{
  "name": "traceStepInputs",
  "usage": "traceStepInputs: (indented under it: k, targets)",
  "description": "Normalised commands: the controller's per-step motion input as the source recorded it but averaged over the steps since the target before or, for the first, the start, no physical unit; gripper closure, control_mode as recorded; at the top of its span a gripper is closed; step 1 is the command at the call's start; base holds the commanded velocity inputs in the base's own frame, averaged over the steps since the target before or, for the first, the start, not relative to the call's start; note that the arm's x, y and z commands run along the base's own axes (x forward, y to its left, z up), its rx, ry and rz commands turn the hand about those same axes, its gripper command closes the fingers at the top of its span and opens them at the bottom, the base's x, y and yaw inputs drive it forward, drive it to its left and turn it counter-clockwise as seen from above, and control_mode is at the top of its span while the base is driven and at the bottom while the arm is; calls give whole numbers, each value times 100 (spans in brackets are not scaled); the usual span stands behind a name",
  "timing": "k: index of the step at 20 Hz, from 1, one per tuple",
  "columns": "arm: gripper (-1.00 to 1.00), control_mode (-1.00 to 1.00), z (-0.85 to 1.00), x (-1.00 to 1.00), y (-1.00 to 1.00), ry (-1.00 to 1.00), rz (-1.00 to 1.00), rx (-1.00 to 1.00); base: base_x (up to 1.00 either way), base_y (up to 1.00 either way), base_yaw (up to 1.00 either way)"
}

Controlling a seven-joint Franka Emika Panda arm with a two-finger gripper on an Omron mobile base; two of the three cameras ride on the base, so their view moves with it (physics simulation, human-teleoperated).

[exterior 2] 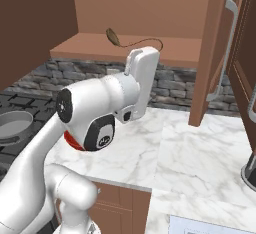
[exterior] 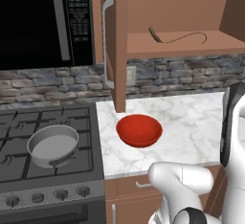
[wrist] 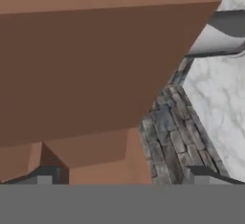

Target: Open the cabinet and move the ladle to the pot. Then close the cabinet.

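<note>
The cabinet (exterior: pixel 167 7) stands with both doors swung out; its left door (exterior: pixel 117 46) shows edge-on with a silver bar handle. On its bottom shelf (exterior 2: pixel 100 48) lies the thin dark-brown ladle (exterior: pixel 155 34) (exterior 2: pixel 114 37), scoop to the left, curved handle trailing right. The grey pot (exterior: pixel 52 144) (exterior 2: pixel 12 123) sits on the stove's front burner. My gripper (wrist: pixel 125 175) is open with nothing between its widely spaced fingertips. My white hand (exterior 2: pixel 142 78) hangs over the counter below the shelf's front edge, apart from the ladle.
A red bowl (exterior: pixel 139 129) rests on the marble counter (exterior: pixel 191 122) beside the stove (exterior: pixel 48 170). A black microwave (exterior: pixel 43 22) hangs left of the cabinet. The open right door (exterior 2: pixel 215 53) juts over the counter. A dark grey object (exterior 2: pixel 250 170) stands at the far right.
</note>
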Motion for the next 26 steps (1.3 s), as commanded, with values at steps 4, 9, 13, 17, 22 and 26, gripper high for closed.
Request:
traceStepInputs:
  k: [4, 9, 13, 17, 22, 26]
  targets:
    - [-100, -100, 26, 0, 12, 19, 17, 1, 0, 0, 0]
    - [-100, -100, 4, 0, 23, 5, 9, 1, 0, 0, 0]
    - [-100, -100, 0, 0, 31, 4, 4, 0, 0, 0, 0]
    - [-100, -100, 0, 0, 22, 3, 0, 1, 0, 0, 0]
    - [-100, -100, 0, 0, 20, -1, 0, -1, 0, 0, 0]
    - [-100, -100, 0, -8, 0, -7, 0, -15, 0, 0, 0]
